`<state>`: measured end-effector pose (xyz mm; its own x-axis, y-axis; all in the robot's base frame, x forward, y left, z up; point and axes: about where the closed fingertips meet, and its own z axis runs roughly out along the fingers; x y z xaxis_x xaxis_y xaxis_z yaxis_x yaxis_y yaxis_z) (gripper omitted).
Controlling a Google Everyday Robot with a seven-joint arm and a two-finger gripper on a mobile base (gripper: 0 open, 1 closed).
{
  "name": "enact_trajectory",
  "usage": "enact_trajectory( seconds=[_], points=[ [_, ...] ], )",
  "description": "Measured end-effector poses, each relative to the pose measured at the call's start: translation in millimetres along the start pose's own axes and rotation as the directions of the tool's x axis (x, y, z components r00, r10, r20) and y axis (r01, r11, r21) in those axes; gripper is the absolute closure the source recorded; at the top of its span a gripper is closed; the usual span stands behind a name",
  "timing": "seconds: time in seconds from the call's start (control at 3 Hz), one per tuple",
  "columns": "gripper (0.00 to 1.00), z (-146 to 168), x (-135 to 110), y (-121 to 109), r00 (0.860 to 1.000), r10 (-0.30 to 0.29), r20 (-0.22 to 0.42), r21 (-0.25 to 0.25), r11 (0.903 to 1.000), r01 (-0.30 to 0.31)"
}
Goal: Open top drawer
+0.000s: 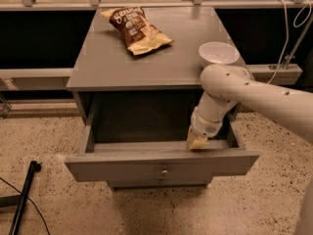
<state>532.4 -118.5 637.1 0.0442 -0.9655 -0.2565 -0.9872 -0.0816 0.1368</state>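
The top drawer (pixel 122 166) is a wide matte grey drawer with a small round metal knob (pixel 164 171) at the centre of its front. It stands pulled far out of the grey cabinet, and its inside is dark. My gripper (pixel 197 142) hangs at the end of the white arm (pixel 254 96), reaching down into the drawer's right side just behind the front panel. Its tan tip rests at the panel's inner edge. A narrower grey drawer shows just below the top one.
On the cabinet top (pixel 112 62) lie a brown chip bag (pixel 136 27) at the back and a white bowl (pixel 218 54) at the right edge. A metal rail runs behind. A black pole (pixel 22 199) and a cable lie on the speckled floor at the left.
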Motion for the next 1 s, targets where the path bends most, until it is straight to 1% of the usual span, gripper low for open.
enact_trajectory(
  seconds=[0.33,0.67,1.0],
  points=[
    [1.0,-2,-2,6,1.0,-0.004,0.01,-0.015,0.9999,0.004],
    [1.0,-15,-14,39,0.998,-0.03,0.056,-0.069,0.9971,0.034],
    [1.0,-18,-14,39,0.998,-0.03,0.056,-0.069,0.9971,0.034]
  ],
)
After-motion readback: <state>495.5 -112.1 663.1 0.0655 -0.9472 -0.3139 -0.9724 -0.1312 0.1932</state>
